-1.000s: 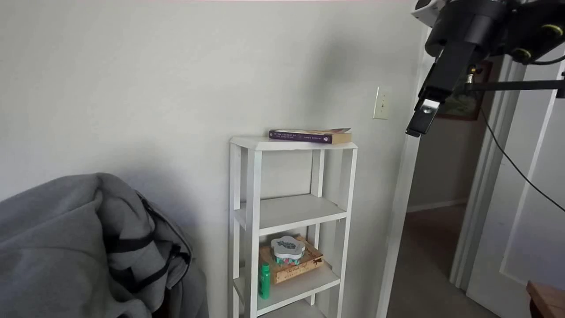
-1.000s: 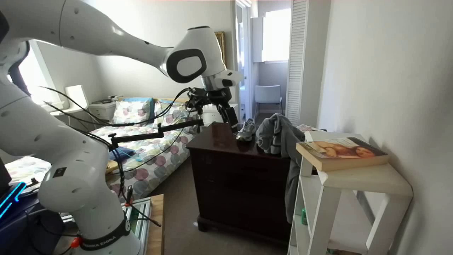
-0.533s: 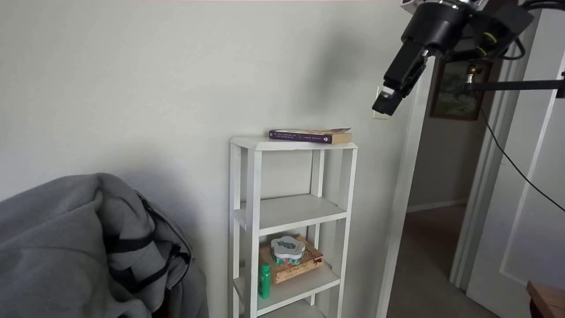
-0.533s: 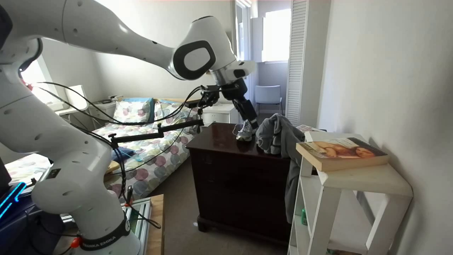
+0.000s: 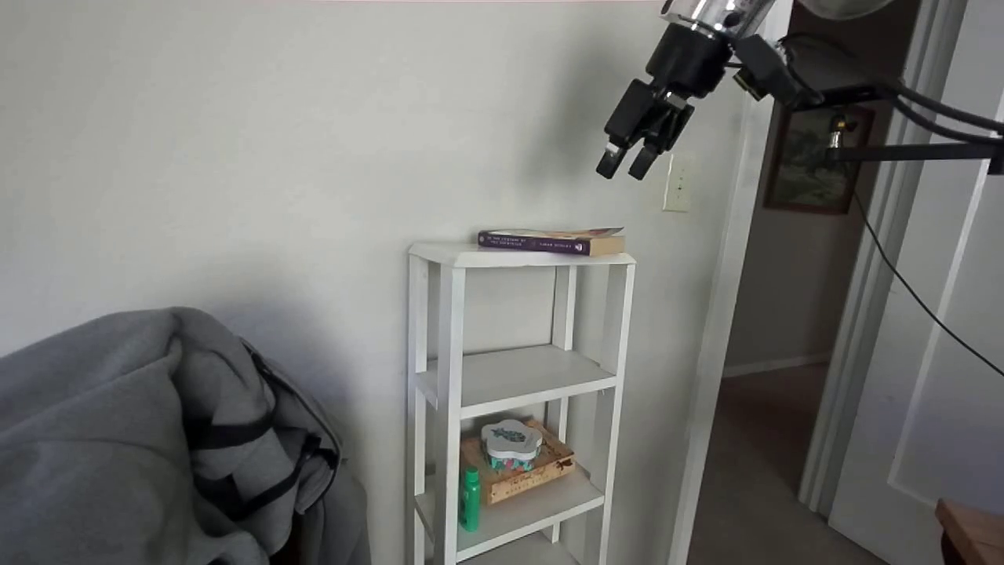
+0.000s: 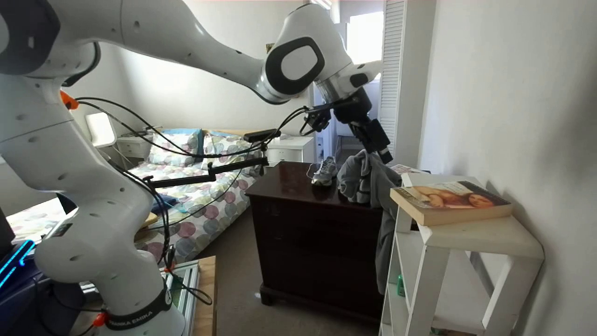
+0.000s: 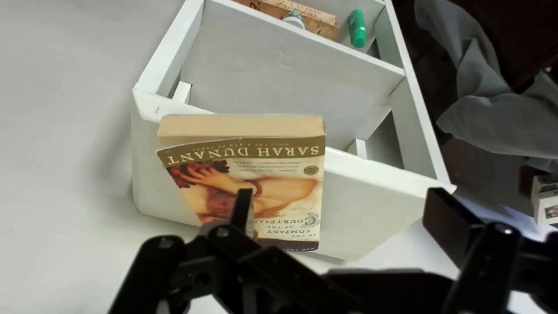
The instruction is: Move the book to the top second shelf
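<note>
The book (image 5: 549, 242) lies flat on the topmost white board (image 5: 451, 255) of the narrow shelf unit, its purple spine and tan page edges showing. In the wrist view its picture cover (image 7: 283, 192) faces the camera. One board lower is the top second shelf (image 5: 525, 377), framed by the four posts. My gripper (image 5: 625, 169) hangs above and to the right of the book in an exterior view, tilted downward and apart from it. Its fingers are spread wide in the wrist view, with nothing held; the left finger (image 7: 241, 209) overlaps the cover from the camera's viewpoint.
On the board below the second shelf are a wooden box (image 5: 533, 475), a patterned tin (image 5: 511, 439) and a green bottle (image 5: 471, 498). A wall (image 5: 314, 157) runs right behind the unit. Grey cloth (image 6: 364, 179) and a shoe (image 6: 325, 172) top a dark dresser (image 6: 317, 252) nearby.
The gripper has travelled toward the shelf unit and the book, and has turned so both fingers show in an exterior view. Its fingers stay spread. The book has not moved.
</note>
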Tool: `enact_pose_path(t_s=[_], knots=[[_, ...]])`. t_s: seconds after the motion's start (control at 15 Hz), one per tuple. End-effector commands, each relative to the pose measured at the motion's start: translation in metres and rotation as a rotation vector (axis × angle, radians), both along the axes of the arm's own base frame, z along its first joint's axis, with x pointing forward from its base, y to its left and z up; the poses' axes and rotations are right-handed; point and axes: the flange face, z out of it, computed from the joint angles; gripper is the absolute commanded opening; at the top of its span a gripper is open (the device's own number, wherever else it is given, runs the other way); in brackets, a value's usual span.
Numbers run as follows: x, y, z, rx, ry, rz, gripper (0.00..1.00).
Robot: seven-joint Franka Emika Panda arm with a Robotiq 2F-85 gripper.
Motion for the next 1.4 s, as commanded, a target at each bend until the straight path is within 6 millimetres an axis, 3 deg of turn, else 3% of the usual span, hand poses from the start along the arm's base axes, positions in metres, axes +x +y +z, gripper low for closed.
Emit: enact_pose_path(t_s=[0.0, 0.6, 1.33], knots=[[0.039, -0.01, -0.004, -0.016, -0.026, -0.075, 1.0], [0.094, -0.04, -0.038, -0.049, -0.104, -0.31, 1.0], [0.128, -0.034, -0.073, -0.076, -0.17, -0.529, 1.0]])
